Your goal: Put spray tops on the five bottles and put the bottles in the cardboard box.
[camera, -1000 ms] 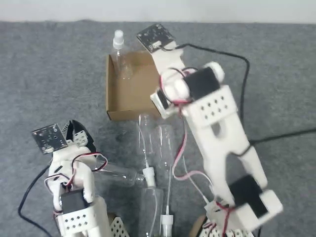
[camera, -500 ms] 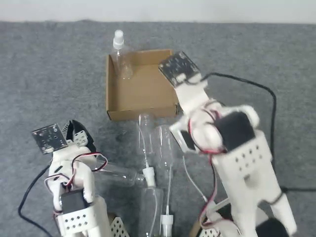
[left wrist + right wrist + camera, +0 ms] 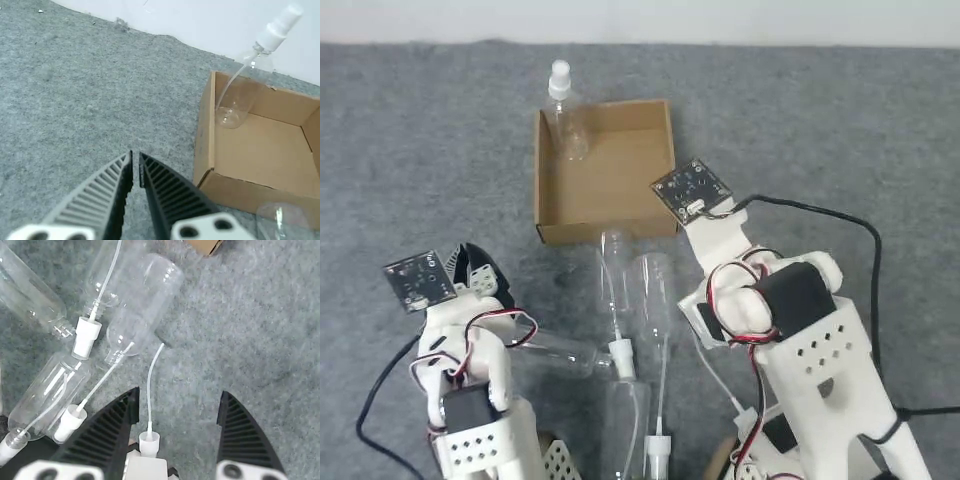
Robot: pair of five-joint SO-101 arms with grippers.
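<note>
Four clear bottles lie on the surface between the arms, some with a white top at the neck. The right gripper hangs part open over a loose spray top, whose thin tube points toward them. The left gripper is closed on nothing. Handling, as judged: the bottles are light, thin-walled and slick, and will roll, so grip across the body near the shoulder. Take the spray top by its rigid white collar, not the flexible tube. Beyond lies the box, with a fifth, capped bottle leaning in its far corner. The surface is grey felt, ending at a white wall.
</note>
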